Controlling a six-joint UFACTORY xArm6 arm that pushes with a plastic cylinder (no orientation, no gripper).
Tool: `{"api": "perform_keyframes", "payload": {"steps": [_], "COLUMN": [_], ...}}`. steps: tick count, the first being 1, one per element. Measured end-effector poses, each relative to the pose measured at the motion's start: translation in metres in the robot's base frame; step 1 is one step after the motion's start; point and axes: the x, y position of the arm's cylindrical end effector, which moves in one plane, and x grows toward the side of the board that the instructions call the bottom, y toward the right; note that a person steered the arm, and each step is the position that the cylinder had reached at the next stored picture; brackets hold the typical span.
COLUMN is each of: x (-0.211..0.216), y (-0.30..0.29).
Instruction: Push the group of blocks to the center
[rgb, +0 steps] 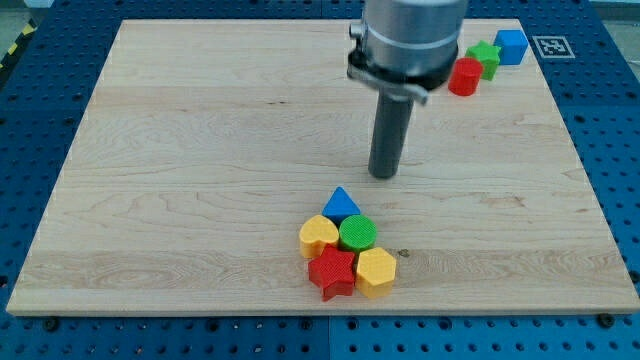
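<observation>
A tight group of blocks sits near the view's bottom centre: a blue triangle (342, 203), a yellow heart (318, 234), a green cylinder (358, 233), a red star (332, 272) and a yellow hexagon (376, 270). My tip (384, 174) rests on the board just above and to the right of the blue triangle, apart from it. The rod hangs from the grey arm body (410, 40) at the view's top.
A red cylinder (464, 76), a green star (485, 57) and a blue cube (511, 46) stand in a row at the view's top right. The wooden board (150, 180) lies on a blue perforated table; a marker tag (551, 45) is at the top right corner.
</observation>
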Motion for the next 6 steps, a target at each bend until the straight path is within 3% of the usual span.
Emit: {"api": "perform_keyframes", "payload": {"steps": [2,3,4,5,6], "x": [-0.125,-0.198,-0.260,-0.260,-0.261], "y": [-0.061,-0.058,0.013,0.027,0.090]}}
